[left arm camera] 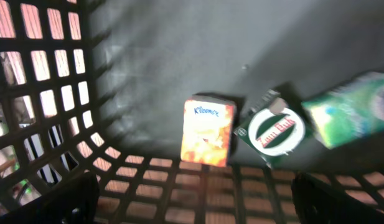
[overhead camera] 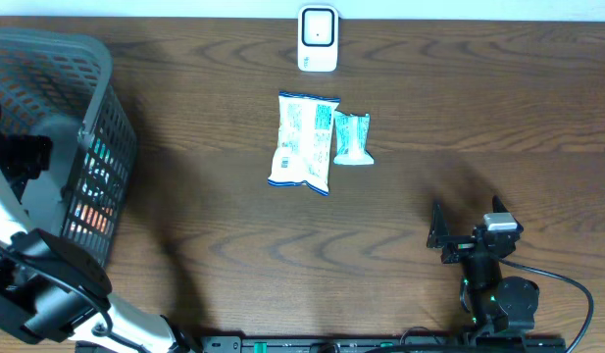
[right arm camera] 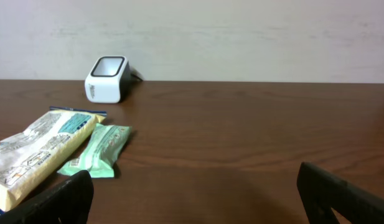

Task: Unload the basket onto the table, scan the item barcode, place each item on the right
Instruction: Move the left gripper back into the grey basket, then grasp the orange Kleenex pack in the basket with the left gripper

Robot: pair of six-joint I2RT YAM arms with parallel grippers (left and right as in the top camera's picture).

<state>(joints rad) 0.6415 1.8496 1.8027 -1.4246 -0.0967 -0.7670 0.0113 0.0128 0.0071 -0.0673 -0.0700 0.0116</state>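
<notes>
Down in the grey basket [left arm camera: 48, 93], under the left gripper [left arm camera: 195, 202], lies a small tissue pack [left arm camera: 208, 130], orange and yellow, with "Kleenex" in blue on its pale top end. Just beside it on the right is a dark green packet [left arm camera: 271, 132] with a white ring logo with red lettering, then a brighter green pack [left arm camera: 353, 106]. The left gripper's fingers are spread wide and hold nothing. The right gripper [right arm camera: 195, 193] is likewise spread and empty, over the brown table [right arm camera: 254, 143]. On that table a white-and-blue bag [overhead camera: 304, 142] and a small mint-green packet [overhead camera: 352, 139] lie side by side, near the white scanner [overhead camera: 318, 39].
</notes>
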